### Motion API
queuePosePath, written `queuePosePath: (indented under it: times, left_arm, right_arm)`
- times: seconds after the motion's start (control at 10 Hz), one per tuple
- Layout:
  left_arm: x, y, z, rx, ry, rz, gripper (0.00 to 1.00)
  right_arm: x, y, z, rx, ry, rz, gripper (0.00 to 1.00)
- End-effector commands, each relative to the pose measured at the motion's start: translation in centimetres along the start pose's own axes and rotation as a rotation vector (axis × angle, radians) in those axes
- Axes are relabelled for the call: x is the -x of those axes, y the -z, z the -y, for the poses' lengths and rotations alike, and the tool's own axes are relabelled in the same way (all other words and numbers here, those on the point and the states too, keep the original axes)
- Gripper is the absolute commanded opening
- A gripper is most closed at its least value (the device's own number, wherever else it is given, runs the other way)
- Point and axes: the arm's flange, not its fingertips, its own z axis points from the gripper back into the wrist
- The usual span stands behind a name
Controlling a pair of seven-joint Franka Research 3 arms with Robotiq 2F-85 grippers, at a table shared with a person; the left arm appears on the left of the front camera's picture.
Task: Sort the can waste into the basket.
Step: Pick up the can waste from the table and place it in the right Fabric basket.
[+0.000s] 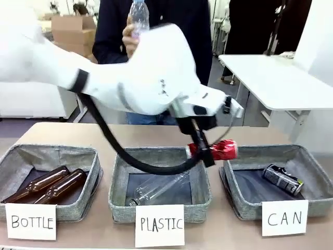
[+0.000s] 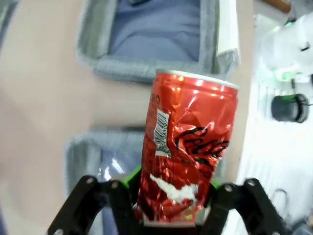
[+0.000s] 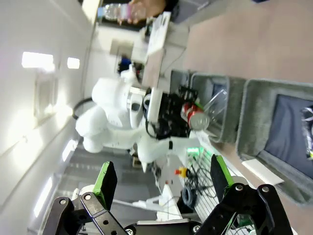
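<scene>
Holding red can (image 1: 220,150) in left jaws, near CAN basket (image 1: 307,156), right jaws apart

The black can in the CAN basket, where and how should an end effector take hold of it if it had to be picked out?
Grip the black can across its round body at mid-length, coming down from above. It lies on its side, slanted, on the floor of the CAN basket, so its silver ends face sideways and the walls block a side approach. The fingers should probably straddle the body crosswise to its long axis.
</scene>
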Motion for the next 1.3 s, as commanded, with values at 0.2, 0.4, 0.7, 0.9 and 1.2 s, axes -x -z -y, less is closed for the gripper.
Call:
queuePosePath:
  times: [0.2,0.4,0.7,0.9,1.2]
  left_arm:
    - [-9.6,7.4,1.3,-0.058,0.110,0.037,0.33]
    - [-14.2,9.7,-1.5,-0.054,0.106,0.111,0.33]
    - [-13.8,9.2,-3.1,-0.047,0.116,0.085,0.33]
    - [-13.0,9.7,-2.4,-0.024,0.116,0.077,0.91]
    - [-13.2,9.9,-2.5,-0.016,0.120,0.068,1.00]
  right_arm:
    - [1.0,-1.9,1.5,-0.008,0.034,0.052,1.00]
    - [1.0,-1.9,1.5,-0.008,0.034,0.052,1.00]
    - [1.0,-1.9,1.5,-0.008,0.034,0.052,1.00]
    - [1.0,-1.9,1.5,-0.008,0.034,0.052,1.00]
    - [1.0,-1.9,1.5,-0.008,0.034,0.052,1.00]
